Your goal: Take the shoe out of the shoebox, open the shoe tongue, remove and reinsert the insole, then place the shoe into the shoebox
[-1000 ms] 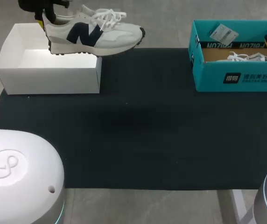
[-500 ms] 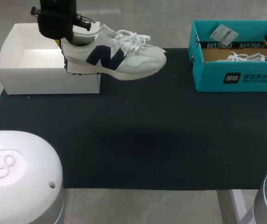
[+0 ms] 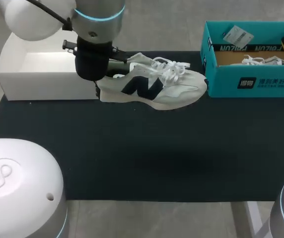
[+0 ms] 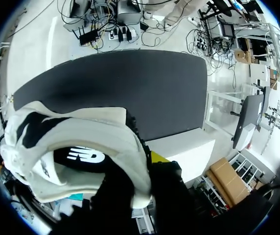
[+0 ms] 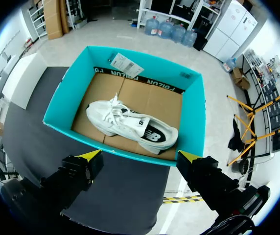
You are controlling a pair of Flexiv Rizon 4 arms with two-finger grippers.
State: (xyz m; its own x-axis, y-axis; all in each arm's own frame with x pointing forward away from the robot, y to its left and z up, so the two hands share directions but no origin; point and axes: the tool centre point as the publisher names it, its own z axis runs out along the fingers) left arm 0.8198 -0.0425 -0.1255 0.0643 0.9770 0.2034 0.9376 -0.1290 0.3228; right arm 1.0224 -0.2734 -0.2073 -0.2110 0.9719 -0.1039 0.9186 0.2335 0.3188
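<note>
Since a second ago the left gripper [image 3: 98, 79] has carried the shoe [image 3: 154, 90] out over the white box [image 3: 47, 83] rim and rightward, so it now hangs along the mat [image 3: 142, 153] far edge, toe just beside the teal box [image 3: 253, 82]. Clamped only at the heel collar, it could sag or twist free on that long lever, and further rightward travel would knock the toe against the teal wall. From the left wrist, one yellow-tipped finger [image 4: 157, 157] sits outside the heel with the other inside; the head camera hides this under the wrist. Farther off, the right gripper [image 5: 139, 156] hovers with fingers spread over the teal box, and only its own camera shows the second shoe [image 5: 130, 125] whole.
</note>
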